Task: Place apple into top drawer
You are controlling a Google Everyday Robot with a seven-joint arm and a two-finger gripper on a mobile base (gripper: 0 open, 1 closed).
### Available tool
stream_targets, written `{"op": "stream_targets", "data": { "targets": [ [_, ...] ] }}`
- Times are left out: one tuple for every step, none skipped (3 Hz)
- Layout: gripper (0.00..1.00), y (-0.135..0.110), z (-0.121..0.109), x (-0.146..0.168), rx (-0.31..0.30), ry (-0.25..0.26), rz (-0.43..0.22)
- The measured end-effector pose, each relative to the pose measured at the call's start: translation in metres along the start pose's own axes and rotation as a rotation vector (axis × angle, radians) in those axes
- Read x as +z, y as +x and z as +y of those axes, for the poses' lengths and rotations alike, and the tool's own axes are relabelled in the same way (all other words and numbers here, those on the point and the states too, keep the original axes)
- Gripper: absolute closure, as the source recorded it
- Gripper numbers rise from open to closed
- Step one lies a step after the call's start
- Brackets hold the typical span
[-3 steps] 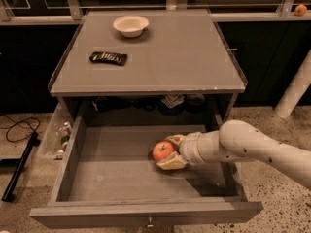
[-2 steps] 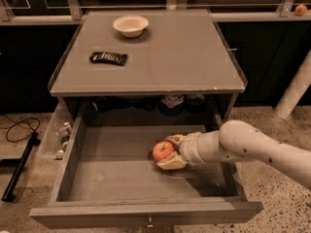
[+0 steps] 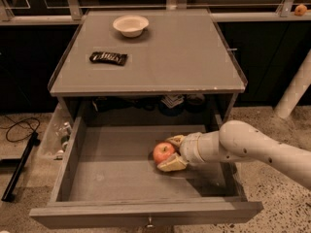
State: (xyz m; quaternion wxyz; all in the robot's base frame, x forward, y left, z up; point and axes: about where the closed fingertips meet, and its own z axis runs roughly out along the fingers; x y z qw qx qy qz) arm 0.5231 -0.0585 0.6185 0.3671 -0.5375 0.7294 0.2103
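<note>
The top drawer (image 3: 68, 165) is pulled wide open below the grey cabinet top; its front panel with a small metal knob (image 3: 149, 222) is nearest the camera. The red apple (image 3: 163, 152) is inside the drawer, right of centre, at or just above the drawer floor. My gripper (image 3: 168, 152) reaches in from the right, low inside the drawer. Its two pale fingers (image 3: 171, 164) sit on either side of the apple and are opening. The white arm runs off to the lower right.
On the cabinet top (image 3: 184, 57) are a white bowl (image 3: 130, 24) and a dark snack bar (image 3: 108, 58). A small orange fruit (image 3: 301, 9) sits far off at the top right. A cable and black stand (image 3: 19, 164) lie on the floor left. A white post (image 3: 294, 93) stands at right.
</note>
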Motion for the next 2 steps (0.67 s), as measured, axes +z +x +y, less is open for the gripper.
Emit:
{"op": "stream_targets", "data": {
  "targets": [
    [0.00, 0.0000, 0.0000, 0.0000, 0.000, 0.000, 0.000],
    [0.00, 0.0000, 0.0000, 0.0000, 0.000, 0.000, 0.000]
  ]
}}
